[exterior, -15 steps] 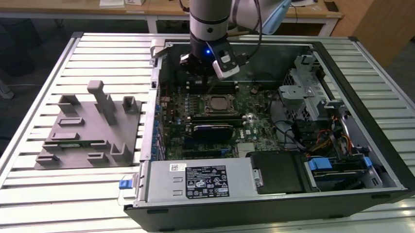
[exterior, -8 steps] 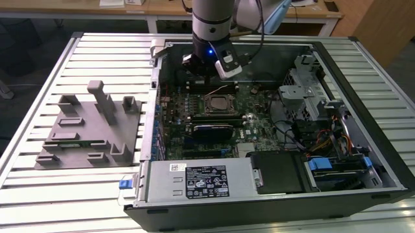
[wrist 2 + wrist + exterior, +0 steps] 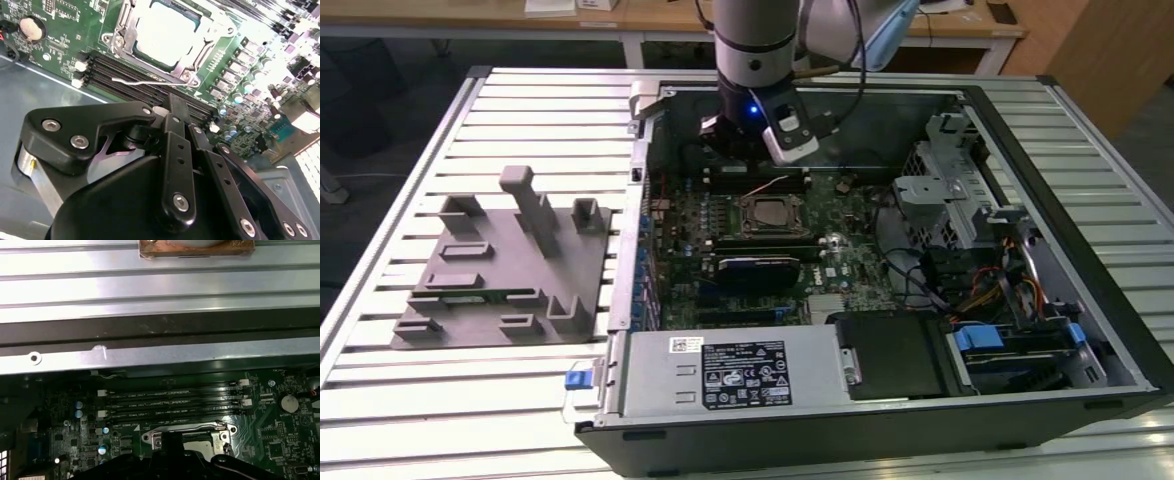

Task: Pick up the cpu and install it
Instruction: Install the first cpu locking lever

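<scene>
The cpu (image 3: 162, 30), a flat square with a silvery-white top, lies inside the metal-framed socket (image 3: 200, 47) on the green motherboard. In the exterior view that socket (image 3: 767, 212) sits mid-board inside the open computer case. My gripper (image 3: 170, 107) hangs over the black memory slots (image 3: 125, 75) beside the socket, apart from the cpu. In the exterior view the gripper (image 3: 744, 160) is just beyond the socket, near the case's far wall. In the first wrist view the gripper's black body (image 3: 185, 462) covers part of the socket (image 3: 220, 432).
A grey tray (image 3: 507, 270) with upright posts lies on the slatted table at the exterior view's left. The socket's raised metal lever crosses the memory slots. The power supply (image 3: 720, 375) fills the case's near side. A drive cage (image 3: 961, 190) and cables (image 3: 987, 290) stand to the right.
</scene>
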`<state>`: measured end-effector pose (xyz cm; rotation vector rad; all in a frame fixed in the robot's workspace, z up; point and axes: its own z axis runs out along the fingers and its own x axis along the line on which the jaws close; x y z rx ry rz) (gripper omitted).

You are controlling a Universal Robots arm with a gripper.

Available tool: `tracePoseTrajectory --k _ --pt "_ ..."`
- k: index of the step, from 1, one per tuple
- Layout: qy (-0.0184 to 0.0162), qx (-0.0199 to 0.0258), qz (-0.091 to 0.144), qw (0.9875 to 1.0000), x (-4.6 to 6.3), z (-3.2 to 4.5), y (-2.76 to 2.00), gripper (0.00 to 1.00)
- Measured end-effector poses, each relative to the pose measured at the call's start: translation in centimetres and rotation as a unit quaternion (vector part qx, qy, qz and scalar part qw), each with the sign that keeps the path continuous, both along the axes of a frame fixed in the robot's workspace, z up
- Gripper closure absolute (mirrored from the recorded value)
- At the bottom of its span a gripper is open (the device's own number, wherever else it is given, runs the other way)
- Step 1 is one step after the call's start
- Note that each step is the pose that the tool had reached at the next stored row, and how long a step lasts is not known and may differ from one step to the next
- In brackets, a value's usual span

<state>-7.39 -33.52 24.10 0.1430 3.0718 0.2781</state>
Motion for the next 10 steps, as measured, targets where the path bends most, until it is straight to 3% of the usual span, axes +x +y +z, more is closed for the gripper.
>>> tracePoseTrajectory --k 10 --pt "-0.0002 -0.0030 -0.014 0.9999 0.92 -0.30 0.02 0.89"
